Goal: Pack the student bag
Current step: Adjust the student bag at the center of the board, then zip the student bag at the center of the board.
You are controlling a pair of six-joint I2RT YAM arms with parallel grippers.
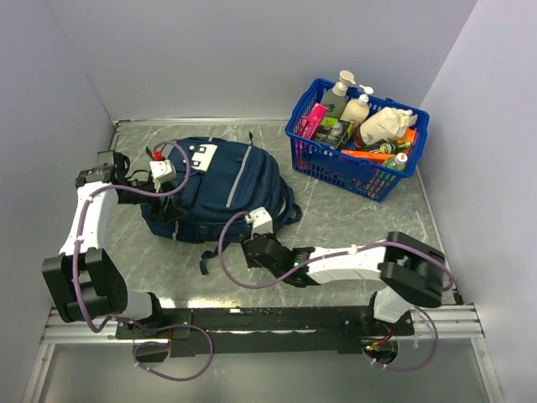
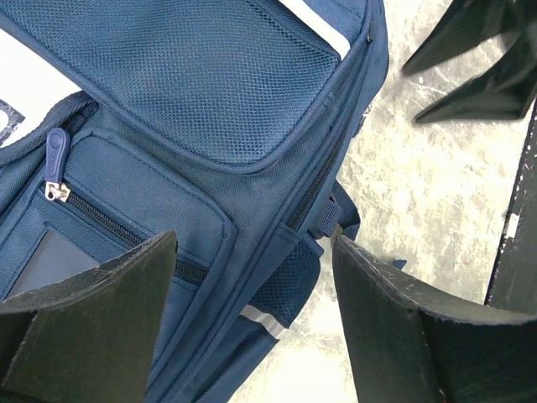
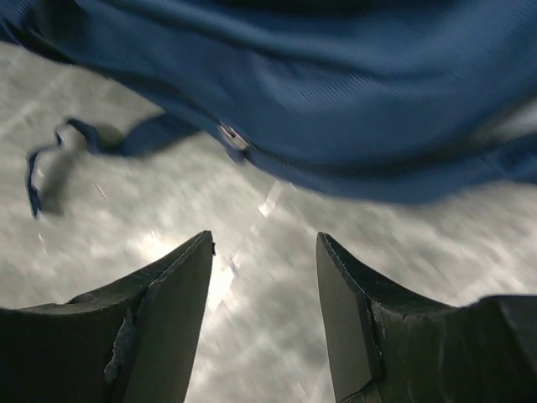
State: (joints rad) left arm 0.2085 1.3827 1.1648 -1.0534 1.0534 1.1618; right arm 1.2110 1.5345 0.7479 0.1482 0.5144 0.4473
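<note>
The backpack [image 1: 226, 189] lies flat at the left-centre of the counter [image 1: 336, 227], long axis left to right; the left claw [image 2: 252, 252], open and empty, hangs over its left end, the right claw [image 3: 264, 243], likewise open, just short of its near edge.

Blue basket [image 1: 340, 166] of bottles [image 1: 357, 109] stands on grey marbled table [image 1: 352, 220].

The student bag [image 3: 336, 92] is blurry in the right wrist view and cut off at 12 o'clock. In the left wrist view a finger [image 2: 84, 327] of the left gripper [image 2: 253, 243] hides part of its clear pocket [image 2: 46, 256] at 8 o'clock. Labels in the blue basket [image 1: 331, 164] are too small to read.
</note>
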